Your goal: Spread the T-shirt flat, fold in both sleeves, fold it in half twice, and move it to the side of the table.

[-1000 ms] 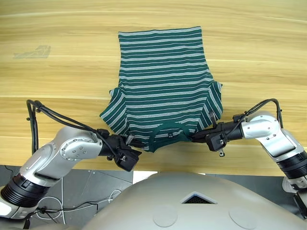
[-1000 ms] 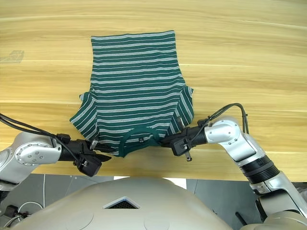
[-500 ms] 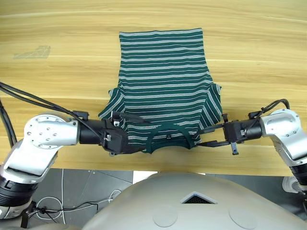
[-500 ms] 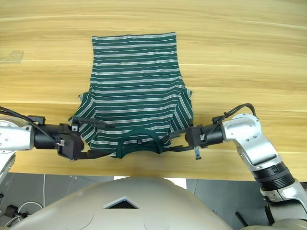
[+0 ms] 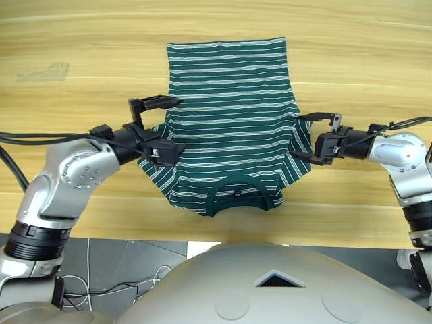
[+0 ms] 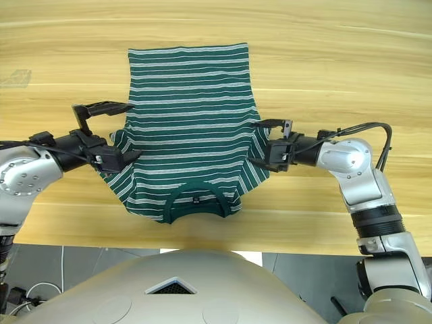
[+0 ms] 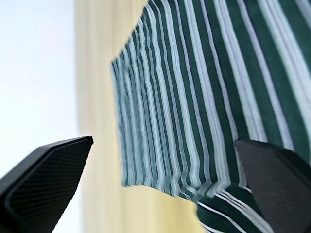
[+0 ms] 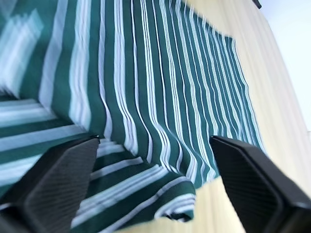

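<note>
A single dark green T-shirt (image 5: 229,101) with thin white stripes is lying on the light wooden tabletop (image 5: 81,40); its collar (image 5: 237,190) is pointing toward the robot, close to the tabletop's near edge, and its straight hem (image 5: 226,44) is lying farthest away; the body is lying mostly flat, while the two short sleeves are sitting bunched and rumpled at the sides.

Both arms are bending in from the sides at sleeve level. The left hand (image 5: 179,123) is hovering at the sleeve on the robot's left (image 5: 152,165), its two black fingers (image 7: 48,165) gaping wide, one raised over the cloth farther from the robot and one nearer, gripping nothing; the right hand (image 5: 297,136) is mirroring it at the opposite sleeve (image 5: 304,128), its fingers (image 8: 53,179) likewise spread apart, one above the fabric farther from the robot and one nearer. Whether the nearer fingers are touching the cloth is hard to tell.

In the count: one T-shirt, two sleeves, two hands, two fingers on each.
</note>
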`<action>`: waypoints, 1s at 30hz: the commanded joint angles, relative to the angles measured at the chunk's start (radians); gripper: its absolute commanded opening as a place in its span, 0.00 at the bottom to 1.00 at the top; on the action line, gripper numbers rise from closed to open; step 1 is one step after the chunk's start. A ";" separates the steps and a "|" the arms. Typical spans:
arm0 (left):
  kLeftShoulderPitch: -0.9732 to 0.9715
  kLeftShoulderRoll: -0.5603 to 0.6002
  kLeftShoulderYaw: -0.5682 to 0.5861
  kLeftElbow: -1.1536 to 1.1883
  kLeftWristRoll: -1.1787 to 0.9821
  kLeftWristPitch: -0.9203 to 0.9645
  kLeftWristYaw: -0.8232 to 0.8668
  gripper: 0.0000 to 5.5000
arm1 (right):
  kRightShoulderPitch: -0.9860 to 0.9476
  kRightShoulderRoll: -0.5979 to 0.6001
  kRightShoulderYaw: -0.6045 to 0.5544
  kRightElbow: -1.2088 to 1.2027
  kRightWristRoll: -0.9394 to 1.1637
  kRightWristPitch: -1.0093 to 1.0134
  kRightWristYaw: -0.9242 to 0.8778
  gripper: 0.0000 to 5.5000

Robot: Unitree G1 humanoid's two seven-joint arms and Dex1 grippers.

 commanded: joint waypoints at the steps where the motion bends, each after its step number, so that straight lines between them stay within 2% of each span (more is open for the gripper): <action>1: -0.014 -0.013 -0.010 0.059 0.075 -0.048 0.050 0.98 | -0.023 0.000 0.018 0.061 -0.081 -0.070 -0.050 0.89; 5: -0.008 -0.036 -0.017 0.088 0.100 -0.064 0.076 0.98 | -0.032 -0.006 0.033 0.102 -0.106 -0.098 -0.056 0.98; 21: 0.037 -0.139 -0.116 0.156 0.148 -0.085 0.118 0.98 | -0.036 -0.170 0.024 0.102 -0.106 -0.056 0.047 0.98; 30: 0.022 -0.143 -0.118 0.172 0.165 -0.093 0.138 0.98 | 0.007 -0.160 0.044 0.053 -0.083 -0.040 0.071 0.98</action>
